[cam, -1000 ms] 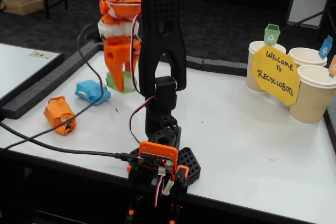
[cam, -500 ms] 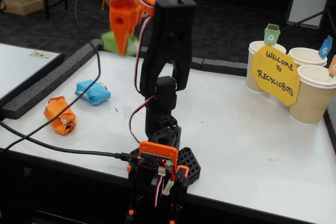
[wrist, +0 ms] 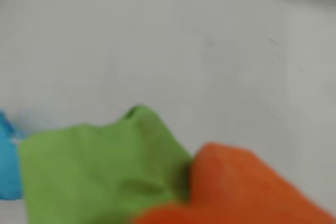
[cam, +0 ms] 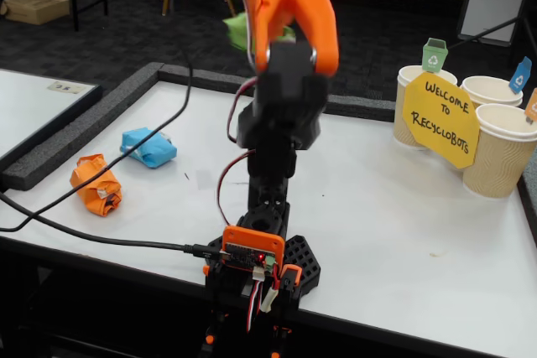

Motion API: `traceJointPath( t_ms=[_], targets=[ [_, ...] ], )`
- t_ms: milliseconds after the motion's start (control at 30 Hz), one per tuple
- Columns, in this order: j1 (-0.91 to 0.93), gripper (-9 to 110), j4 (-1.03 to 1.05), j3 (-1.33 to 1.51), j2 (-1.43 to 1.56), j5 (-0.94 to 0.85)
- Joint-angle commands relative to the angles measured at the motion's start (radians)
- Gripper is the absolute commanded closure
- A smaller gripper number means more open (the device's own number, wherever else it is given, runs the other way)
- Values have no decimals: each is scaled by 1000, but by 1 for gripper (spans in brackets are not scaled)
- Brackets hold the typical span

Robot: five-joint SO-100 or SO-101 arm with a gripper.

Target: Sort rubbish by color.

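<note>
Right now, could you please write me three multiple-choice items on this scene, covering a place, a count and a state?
1. Where is the green wad?
A. On the table
B. Held in the air
C. In a cup

2. How many wads lie on the table?
A. One
B. Two
C. Three

3. What state is the gripper in?
A. Open and empty
B. Shut on the green wad
C. Shut on the sign

Answers:
1 B: the fixed view shows it high beside the raised arm.
2 B: only the orange wad and blue wad lie there.
3 B: the wrist view shows green paper pressed against an orange jaw.
</note>
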Motion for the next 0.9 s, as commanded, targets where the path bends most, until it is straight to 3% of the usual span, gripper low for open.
traceJointPath(
  t_ms=[0, 333, 867],
  targets=[
    [133, 101, -83, 71, 198, -75],
    [428, 101, -313, 391, 468, -179],
    [657, 101, -360, 549, 746, -261]
  ],
)
